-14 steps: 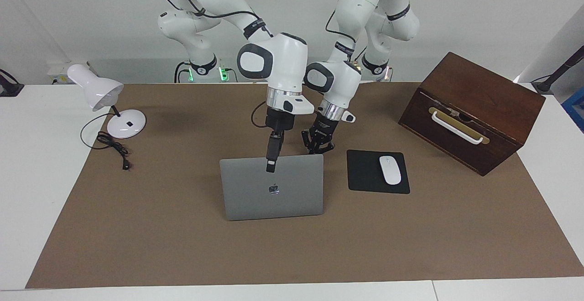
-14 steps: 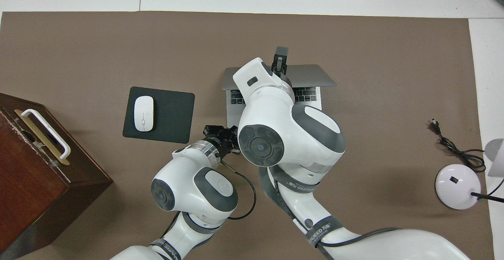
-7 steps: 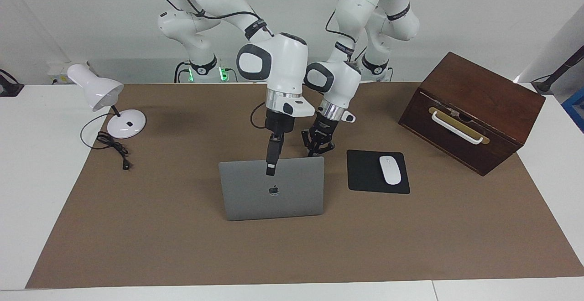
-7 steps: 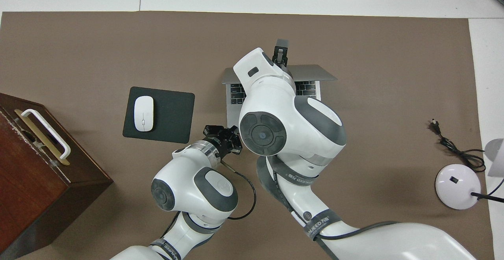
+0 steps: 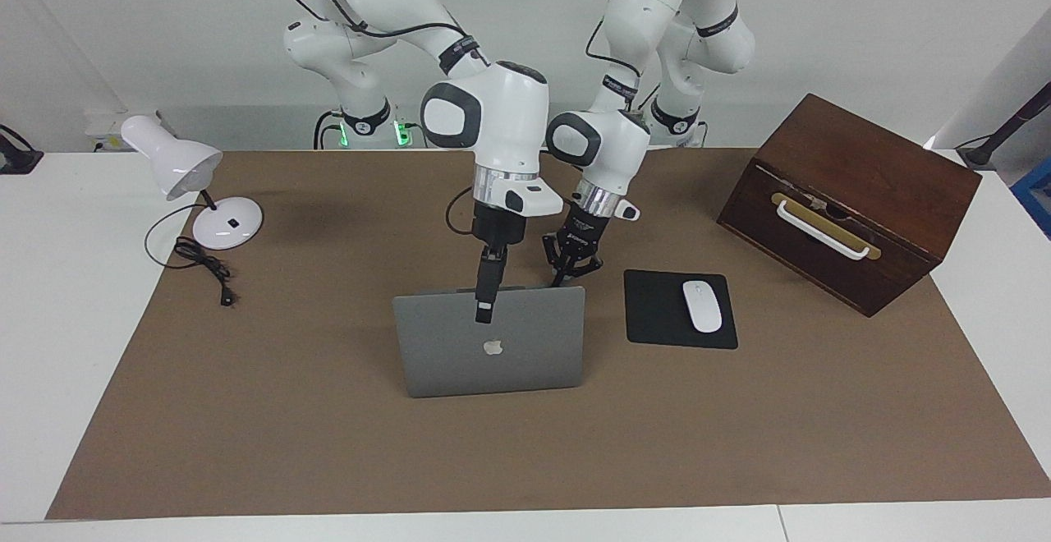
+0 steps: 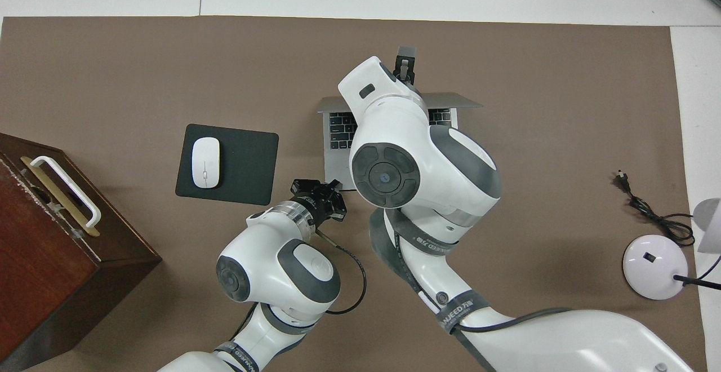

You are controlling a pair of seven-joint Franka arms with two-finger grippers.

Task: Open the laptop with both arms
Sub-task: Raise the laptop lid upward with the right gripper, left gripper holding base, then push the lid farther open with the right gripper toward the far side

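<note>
The silver-grey laptop stands open on the brown mat, its lid close to upright with the logo facing away from the robots. Part of its keyboard shows in the overhead view. My right gripper is open astride the middle of the lid's top edge, and one finger lies against the lid's outer face. The same gripper pokes out past the right arm's wrist. My left gripper is shut and rests on the laptop base's corner nearest the robots, toward the left arm's end.
A black mouse pad with a white mouse lies beside the laptop toward the left arm's end. A dark wooden box with a white handle stands at that end. A white desk lamp and its cord sit at the right arm's end.
The right gripper has drawn the lid's edge up and away from the robots, so the lid stands steeper and more keyboard shows. The left gripper has stayed on the base.
</note>
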